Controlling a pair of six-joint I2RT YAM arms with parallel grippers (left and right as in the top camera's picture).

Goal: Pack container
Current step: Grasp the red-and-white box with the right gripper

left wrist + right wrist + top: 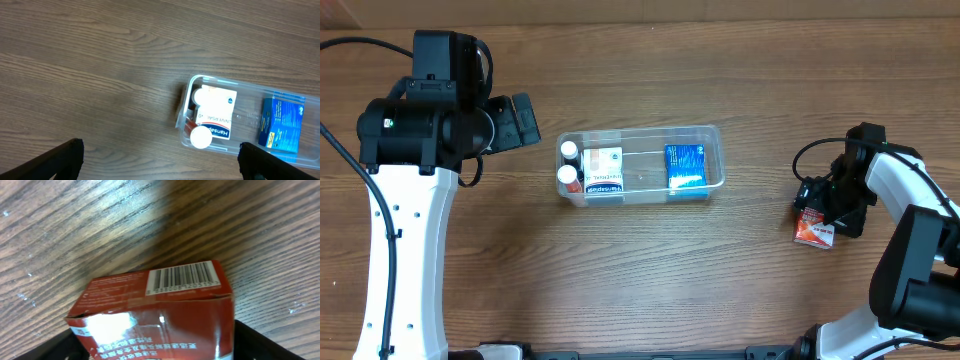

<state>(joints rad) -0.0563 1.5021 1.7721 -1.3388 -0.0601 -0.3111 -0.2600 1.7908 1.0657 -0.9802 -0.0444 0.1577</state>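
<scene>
Lying lengthwise across the middle of the table (pixel 650 290), the container (pixel 716 150) sat well apart from both arms. Two white-capped bottles (pixel 567 161) stood upright at its left end, one behind the other. A white box (pixel 603 170) with red and blue print lay just beside them, touching or nearly touching. A blue box (pixel 686 167) lay near the right end, with a bare stretch of clear floor between the two boxes.

The left gripper (pixel 520 121) hung over bare wood to the left of the container and a little behind it. In the left wrist view its fingers (pixel 55 161) showed only at the bottom corners of the frame, spread wide with nothing between them. That camera looked down on the container's bottle end, and the far end was cut off at the frame's edge.

The right gripper (pixel 828 205) was low at the table's right side, over a red box (pixel 814 232) that rested on the wood. In the right wrist view the box filled the gap between the dark fingers (pixel 270 345), and each finger was at one side of it, and the grip was closing on the box. A barcode on a white patch faced up near the box's far edge, and its glossy near face caught a bright glare. The cardboard edge looked slightly crumpled.
</scene>
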